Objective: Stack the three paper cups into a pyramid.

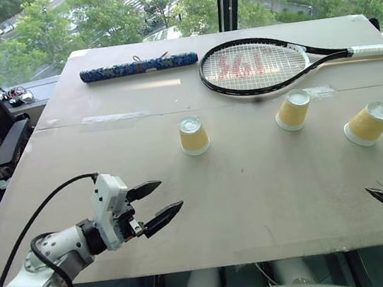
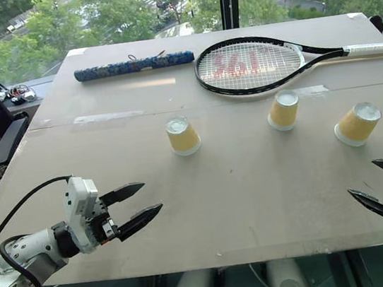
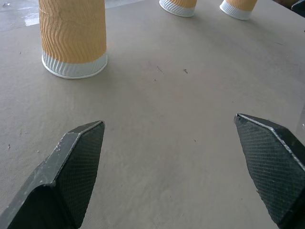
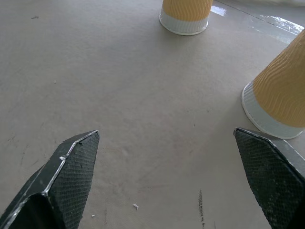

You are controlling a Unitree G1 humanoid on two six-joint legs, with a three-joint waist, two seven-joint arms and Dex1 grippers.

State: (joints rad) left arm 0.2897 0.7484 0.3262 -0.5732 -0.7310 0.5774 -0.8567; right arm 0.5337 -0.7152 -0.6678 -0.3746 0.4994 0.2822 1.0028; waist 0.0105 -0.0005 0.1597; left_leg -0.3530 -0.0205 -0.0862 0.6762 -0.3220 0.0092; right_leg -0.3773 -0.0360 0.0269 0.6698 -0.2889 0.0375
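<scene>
Three paper cups stand upside down, white rims on the table, in a loose row: the left cup (image 1: 194, 136), the middle cup (image 1: 293, 110) and the right cup (image 1: 368, 123), which leans a little. My left gripper (image 1: 170, 194) hovers open over the table's near left part, short of the left cup (image 3: 74, 38), with nothing between its fingers. Over the near right edge my right gripper (image 1: 379, 175) is open and empty too, just in front of the right cup (image 4: 281, 95); the middle cup (image 4: 187, 14) lies further off.
A black tennis racket (image 1: 256, 66) lies at the back of the table (image 1: 256, 198), its white handle pointing right. A blue patterned roll (image 1: 138, 67) lies at the back left. A dark chair (image 1: 6, 144) stands off the table's left side.
</scene>
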